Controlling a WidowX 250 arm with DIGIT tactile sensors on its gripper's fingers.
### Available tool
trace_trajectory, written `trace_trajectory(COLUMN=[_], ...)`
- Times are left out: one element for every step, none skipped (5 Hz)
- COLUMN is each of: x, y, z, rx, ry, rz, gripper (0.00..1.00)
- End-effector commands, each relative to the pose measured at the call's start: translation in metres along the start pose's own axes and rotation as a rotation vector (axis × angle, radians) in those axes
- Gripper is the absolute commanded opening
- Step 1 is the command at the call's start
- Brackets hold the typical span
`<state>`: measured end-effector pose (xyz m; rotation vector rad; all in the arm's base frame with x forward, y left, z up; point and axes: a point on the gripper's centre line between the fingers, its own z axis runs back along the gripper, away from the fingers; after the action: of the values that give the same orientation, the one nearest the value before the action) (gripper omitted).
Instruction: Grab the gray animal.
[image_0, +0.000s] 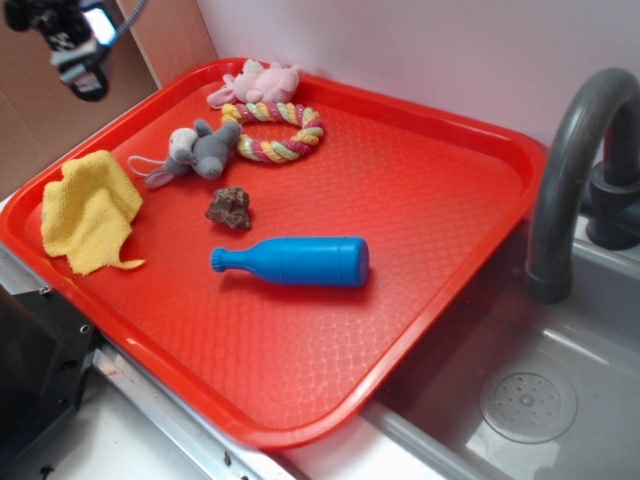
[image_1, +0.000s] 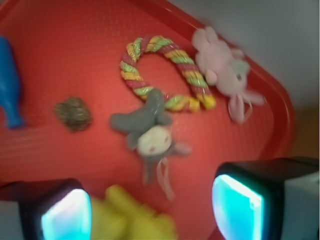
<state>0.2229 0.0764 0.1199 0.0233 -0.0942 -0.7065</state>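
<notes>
The robot's fingers (image_1: 150, 212) stand apart and empty, raised well above the red tray (image_0: 470, 140). The gray mouse (image_1: 147, 127) lies on the tray ahead of the gap between them and slightly toward the left finger, its back end against the rope ring (image_1: 165, 70). The wrist view is blurred, so whether its thin tail reaches the yellow cloth (image_1: 135, 220) cannot be told. The cloth sits just under the fingers. That wide opening suits a straight descent over the mouse's body, avoiding the ring.
</notes>
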Motion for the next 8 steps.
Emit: trace_trajectory(x=[0.028,0.028,0.035,0.036,0.033,0.027,0.023,0.023], y=[0.020,0.018,-0.004,-0.018,-0.019,-0.011,-0.006,-0.010], z=[-0.038,-0.052,-0.058,-0.062,-0.083,-0.108,-0.125,-0.121], rx=[0.014,-0.042,-0.128,-0.140,-0.116,-0.114,-0.108,-0.100], ry=[0.034,0.016,-0.049,-0.036,0.051,0.144,0.210,0.192], rz=[-0.219,-0.277,-0.392,-0.404,-0.368,-0.332,-0.299,-0.280], gripper=[1.00,1.00,1.00,1.00,1.00,1.00,1.00,0.00])
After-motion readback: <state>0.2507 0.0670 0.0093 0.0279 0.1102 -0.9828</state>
